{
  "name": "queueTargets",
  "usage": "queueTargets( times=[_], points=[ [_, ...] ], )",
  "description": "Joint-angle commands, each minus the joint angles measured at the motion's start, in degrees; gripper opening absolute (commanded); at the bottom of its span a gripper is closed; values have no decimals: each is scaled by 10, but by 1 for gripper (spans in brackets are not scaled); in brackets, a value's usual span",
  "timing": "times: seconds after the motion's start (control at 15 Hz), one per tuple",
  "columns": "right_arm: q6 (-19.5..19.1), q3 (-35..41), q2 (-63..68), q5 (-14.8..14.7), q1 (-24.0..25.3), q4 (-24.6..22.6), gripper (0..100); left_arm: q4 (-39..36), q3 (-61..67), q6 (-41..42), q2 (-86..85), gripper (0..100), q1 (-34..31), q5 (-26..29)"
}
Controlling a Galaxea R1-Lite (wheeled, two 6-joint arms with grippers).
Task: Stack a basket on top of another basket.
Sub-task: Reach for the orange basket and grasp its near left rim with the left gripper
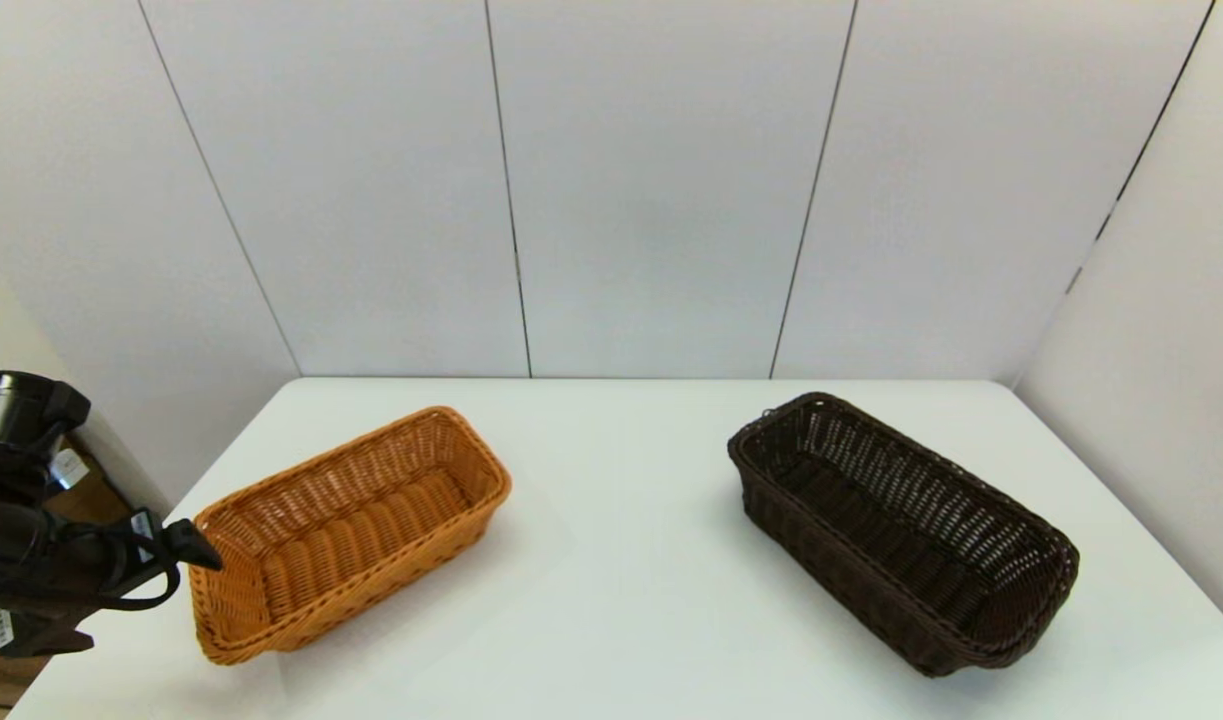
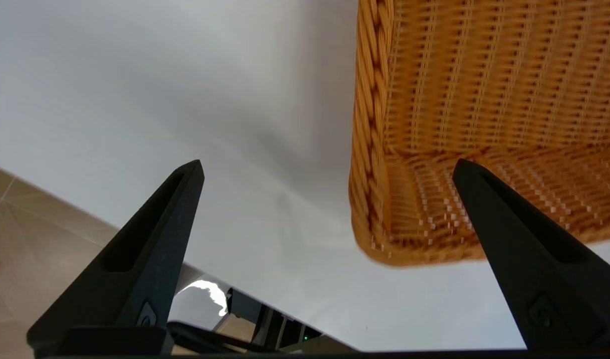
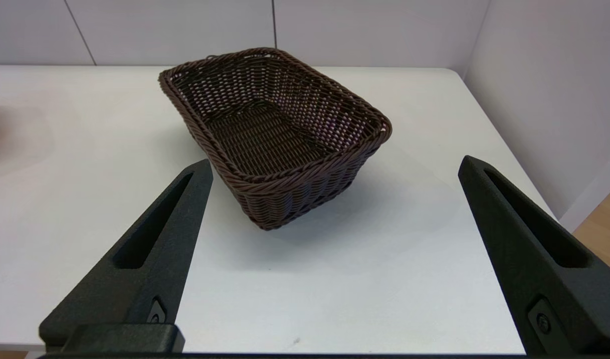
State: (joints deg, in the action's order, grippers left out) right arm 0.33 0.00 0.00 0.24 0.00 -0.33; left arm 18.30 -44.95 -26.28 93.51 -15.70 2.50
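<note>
The orange-tan basket [image 1: 346, 525] sits on the left of the white table [image 1: 631, 560], and the dark brown basket [image 1: 901, 525] sits on the right; both are upright and empty. My left gripper [image 1: 199, 550] is open at the orange-tan basket's near left corner. In the left wrist view the left gripper [image 2: 328, 162] has the braided rim [image 2: 369, 129] between its fingers, one finger [image 2: 514, 239] before the basket's inside, the other [image 2: 155, 234] over bare table. My right gripper [image 3: 335, 160] is open and empty, short of the dark brown basket [image 3: 270, 124]; that arm is out of the head view.
The table's left edge [image 1: 121, 610] runs just beside my left arm, with brown floor [image 2: 30, 239] below it. White wall panels [image 1: 651, 200] close the back, and another panel [image 1: 1171, 400] stands along the right side. Bare table [image 1: 621, 500] lies between the baskets.
</note>
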Motion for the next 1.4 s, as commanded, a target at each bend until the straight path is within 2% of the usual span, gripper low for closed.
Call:
queueTargets(
  times=[0.07,0.6,1.4],
  points=[
    [0,0,0,0,0,0,100,-25,-1,-3,41,100,-1,3],
    [0,0,0,0,0,0,100,-80,-7,-5,116,100,0,14],
    [0,0,0,0,0,0,100,-107,-23,-10,199,100,0,22]
  ],
)
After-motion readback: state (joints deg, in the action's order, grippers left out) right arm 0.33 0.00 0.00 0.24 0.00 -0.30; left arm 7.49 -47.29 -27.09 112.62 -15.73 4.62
